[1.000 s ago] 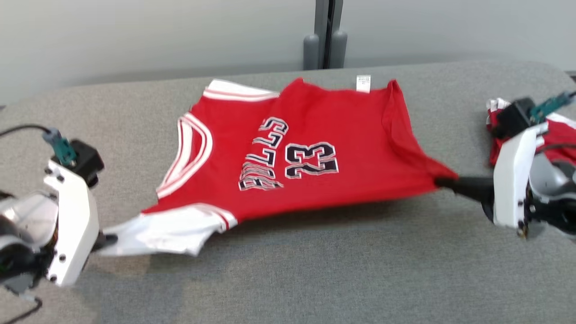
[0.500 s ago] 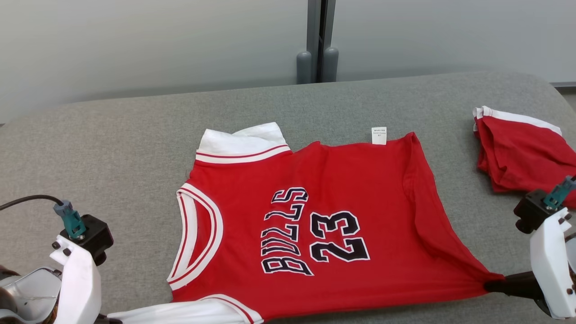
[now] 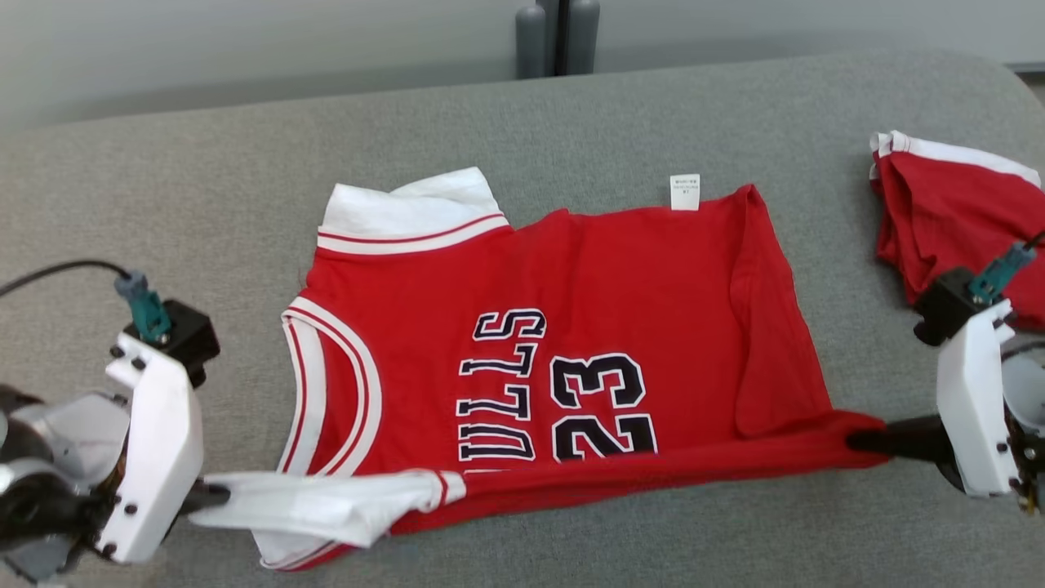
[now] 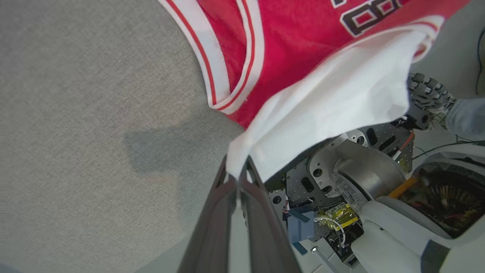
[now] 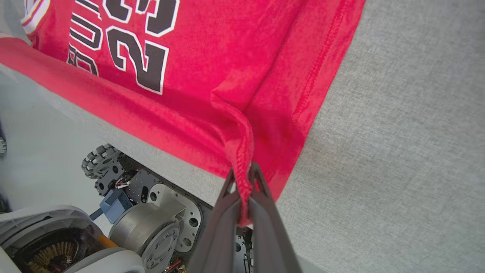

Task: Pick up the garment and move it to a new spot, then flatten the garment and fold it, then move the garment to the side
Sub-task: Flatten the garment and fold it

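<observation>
The garment (image 3: 620, 302) is a red basketball jersey with white trim and black "BULLS 23" lettering, spread on the grey padded table (image 3: 571, 131). Its near edge is lifted and pulled taut between both grippers. My left gripper (image 3: 214, 494) is shut on the white shoulder corner (image 4: 341, 102) at the lower left. My right gripper (image 3: 857, 441) is shut on the red hem corner (image 5: 242, 159) at the lower right. In both wrist views the fabric runs from between the closed fingers back to the jersey on the table.
A second red garment with white trim (image 3: 947, 204) lies bunched at the table's right end, just behind my right wrist. A grey post (image 3: 557, 37) stands behind the table's far edge. The robot's wheeled base (image 5: 147, 212) lies below the near table edge.
The head camera has shifted between frames. Both grippers keep their hold, and the jersey's near edge now lowers toward the table and starts to fold over the lettering.
</observation>
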`<state>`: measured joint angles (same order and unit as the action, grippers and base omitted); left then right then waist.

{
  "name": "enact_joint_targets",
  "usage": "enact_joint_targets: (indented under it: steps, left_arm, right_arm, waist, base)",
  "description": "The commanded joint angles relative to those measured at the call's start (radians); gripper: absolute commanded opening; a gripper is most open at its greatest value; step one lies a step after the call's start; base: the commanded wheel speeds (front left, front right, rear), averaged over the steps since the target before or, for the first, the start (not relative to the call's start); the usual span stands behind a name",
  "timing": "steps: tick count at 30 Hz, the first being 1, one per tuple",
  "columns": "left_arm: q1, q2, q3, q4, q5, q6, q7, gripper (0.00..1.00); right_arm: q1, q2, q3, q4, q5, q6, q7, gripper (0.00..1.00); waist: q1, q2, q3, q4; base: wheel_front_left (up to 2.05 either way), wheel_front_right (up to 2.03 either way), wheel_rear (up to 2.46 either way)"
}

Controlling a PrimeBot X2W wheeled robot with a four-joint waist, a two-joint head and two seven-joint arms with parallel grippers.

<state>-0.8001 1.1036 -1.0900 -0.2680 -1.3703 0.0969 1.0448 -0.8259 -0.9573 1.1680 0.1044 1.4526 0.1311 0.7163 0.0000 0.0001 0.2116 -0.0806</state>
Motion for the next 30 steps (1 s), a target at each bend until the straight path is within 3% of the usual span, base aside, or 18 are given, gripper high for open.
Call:
enact_joint_targets:
  steps: [1,7,17,18,19,20,21,27,30]
  left_arm:
    - [-0.029,-0.016,0.007,0.028,0.010,-0.007,0.012,0.00]
    - [-0.120,-0.121,0.013,0.156,0.048,-0.029,0.047,0.00]
    - [-0.211,-0.222,0.014,0.334,0.105,-0.077,0.040,0.00]
    - [-0.214,-0.229,0.013,0.348,0.109,-0.080,0.039,0.00]
    - [-0.217,-0.236,0.015,0.362,0.111,-0.082,0.028,0.00]
    - [-0.219,-0.245,0.020,0.371,0.114,-0.089,0.012,0.46]
    - [-0.216,-0.251,0.022,0.383,0.116,-0.089,0.002,1.00]
    - [-0.186,-0.266,0.025,0.419,0.106,-0.120,-0.043,1.00]
    - [-0.163,-0.259,0.041,0.420,0.106,-0.134,-0.099,1.00]
  right_arm:
    - [-0.017,0.013,-0.014,0.022,0.004,-0.001,0.006,0.00]
    - [-0.054,0.086,-0.051,0.107,-0.012,-0.001,0.013,0.00]
    - [-0.098,0.203,-0.097,0.229,-0.051,0.000,-0.008,0.00]
    - [-0.102,0.213,-0.104,0.236,-0.059,0.000,-0.017,0.23]
    - [-0.103,0.223,-0.111,0.242,-0.062,0.000,-0.029,0.81]
    - [-0.102,0.231,-0.118,0.251,-0.065,0.000,-0.043,1.00]
    - [-0.098,0.238,-0.124,0.257,-0.067,0.000,-0.055,1.00]
    - [-0.066,0.246,-0.169,0.264,-0.069,0.000,-0.136,1.00]
    - [-0.035,0.243,-0.214,0.260,-0.082,0.000,-0.246,1.00]
  waist:
    - [0.0000,-0.0001,0.031,-0.012]
    - [0.0000,-0.0001,0.082,-0.033]
    - [0.0000,-0.0001,0.152,-0.060]
    - [0.0000,-0.0001,0.154,-0.061]
    - [0.0000,-0.0001,0.155,-0.061]
    - [0.0000,-0.0001,0.155,-0.061]
    - [0.0000,-0.0001,0.154,-0.060]
    - [0.0000,-0.0001,0.114,-0.051]
    - [0.0000,-0.0001,0.077,-0.045]
  base:
    - [0.00,0.00,0.00]
    - [0.00,0.00,0.00]
    - [0.00,0.00,0.00]
    - [0.00,0.00,0.00]
    - [0.00,0.00,0.00]
    - [0.00,0.00,0.00]
    - [0.00,0.00,0.00]
    - [0.00,0.00,0.00]
    - [0.00,0.00,0.00]
